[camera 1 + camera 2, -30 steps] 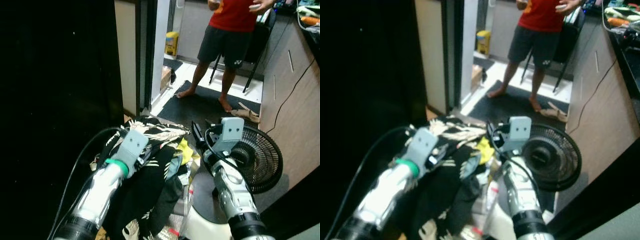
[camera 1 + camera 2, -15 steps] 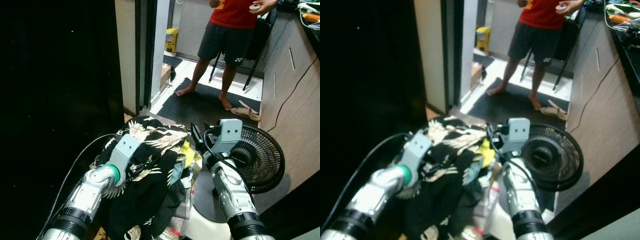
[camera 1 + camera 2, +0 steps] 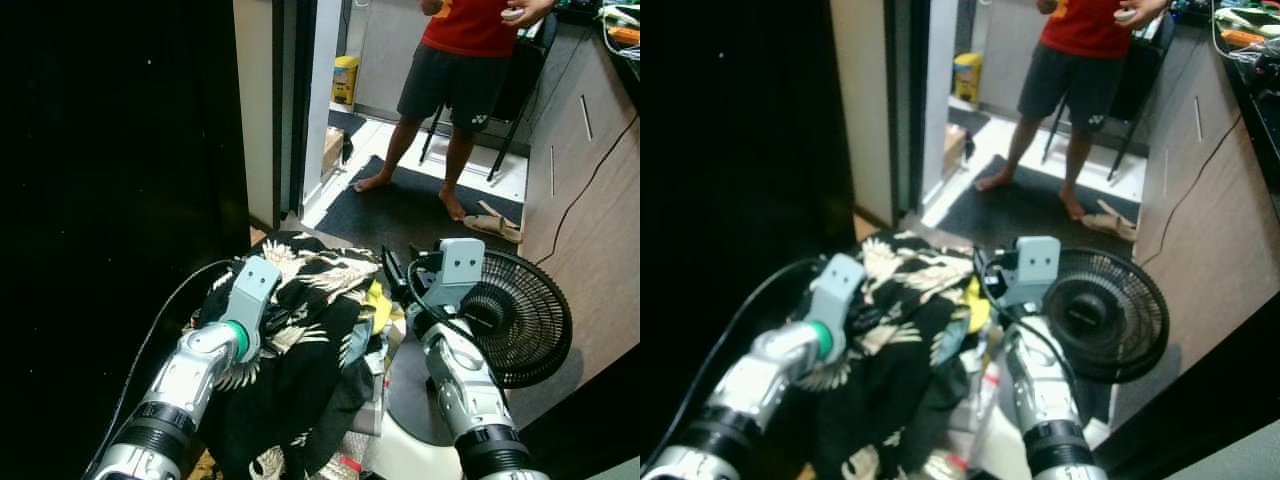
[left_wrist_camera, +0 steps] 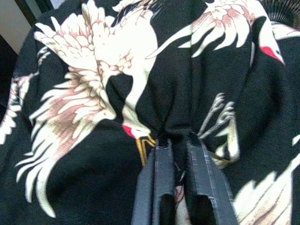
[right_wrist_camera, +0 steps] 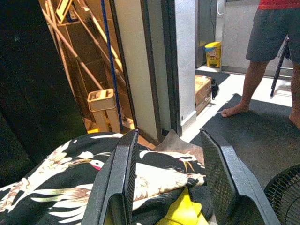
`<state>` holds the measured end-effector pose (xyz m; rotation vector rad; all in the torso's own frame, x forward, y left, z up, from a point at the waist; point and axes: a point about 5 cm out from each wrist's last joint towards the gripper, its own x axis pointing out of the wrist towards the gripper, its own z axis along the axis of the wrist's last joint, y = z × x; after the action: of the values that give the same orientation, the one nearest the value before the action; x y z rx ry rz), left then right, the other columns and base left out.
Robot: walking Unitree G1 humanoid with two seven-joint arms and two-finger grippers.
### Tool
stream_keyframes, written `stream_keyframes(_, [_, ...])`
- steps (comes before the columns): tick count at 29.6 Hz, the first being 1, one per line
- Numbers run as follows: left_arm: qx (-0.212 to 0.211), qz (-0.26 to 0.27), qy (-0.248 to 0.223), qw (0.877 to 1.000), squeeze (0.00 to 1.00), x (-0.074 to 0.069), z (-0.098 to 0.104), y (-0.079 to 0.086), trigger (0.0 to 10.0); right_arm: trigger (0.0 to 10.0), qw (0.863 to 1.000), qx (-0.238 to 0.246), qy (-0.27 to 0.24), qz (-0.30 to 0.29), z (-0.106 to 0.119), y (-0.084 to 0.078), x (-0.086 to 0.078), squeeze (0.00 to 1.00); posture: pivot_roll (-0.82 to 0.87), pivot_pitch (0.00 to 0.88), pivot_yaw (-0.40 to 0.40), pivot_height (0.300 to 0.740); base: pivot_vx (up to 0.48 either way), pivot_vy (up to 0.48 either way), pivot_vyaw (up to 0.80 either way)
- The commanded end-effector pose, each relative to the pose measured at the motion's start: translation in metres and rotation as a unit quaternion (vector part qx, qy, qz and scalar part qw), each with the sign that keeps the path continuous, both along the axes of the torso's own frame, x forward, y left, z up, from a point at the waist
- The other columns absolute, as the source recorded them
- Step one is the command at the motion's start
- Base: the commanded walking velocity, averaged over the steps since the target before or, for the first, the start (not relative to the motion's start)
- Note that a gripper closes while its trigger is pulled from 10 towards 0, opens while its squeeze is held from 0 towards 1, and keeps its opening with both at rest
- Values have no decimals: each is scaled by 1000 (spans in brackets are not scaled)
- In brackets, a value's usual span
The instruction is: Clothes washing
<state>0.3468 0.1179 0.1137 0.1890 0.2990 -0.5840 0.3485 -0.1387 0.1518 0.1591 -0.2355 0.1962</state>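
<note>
Now the left gripper (image 4: pixel 177 140) has its jaws pinched shut on a fold of the black crane-print garment (image 3: pixel 300 330), the cloth bunching up right at the tips and spreading away from them on every side. Compared with half a second ago, the left arm sits a little nearer the middle of the heap, and the fabric beneath it looks pulled up slightly; a second ago the same arm lay straighter and further forward over the pile. The right gripper (image 5: pixel 171 164) hangs with its jaws spread wide and nothing between them, and it has hardly shifted across the three moments. Beyond its open jaws lies the far edge of the same garment with a yellow cloth (image 5: pixel 180 211) showing just under it. Beside the right arm stands a black floor fan (image 3: pixel 515 320), close to the heap of clothes. Well past both jaws a person (image 3: pixel 465 60) in a red top and dark shorts stands barefoot on a dark mat (image 3: pixel 400 215), roughly where they stood before.
</note>
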Motion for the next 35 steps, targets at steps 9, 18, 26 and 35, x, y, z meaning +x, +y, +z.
stream_keyframes(9, [-7, 2, -31, 999, 0, -11, 8, -4, 0, 10000, 1000, 0, 4, -9, -4, -5, -2, 0, -7, 59, -1, 740, 0, 0, 0])
stream_keyframes(18, [-118, -18, -228, 966, 0, -16, 129, -31, 10000, 10000, 999, 19, -36, 4, 21, 4, 1, 0, 3, 56, -4, 740, 0, 0, 0])
stream_keyframes(26, [-241, -58, -404, 881, 0, -52, 242, -41, 10000, 10000, 995, 44, -92, 13, 56, 10, 2, 0, 11, 50, 4, 740, 0, 0, 0])
stream_keyframes(35, [-261, -54, -333, 905, 0, -54, 224, -26, 10000, 10000, 993, 51, -102, 9, 63, 8, 0, 0, 13, 41, 12, 740, 0, 0, 0])
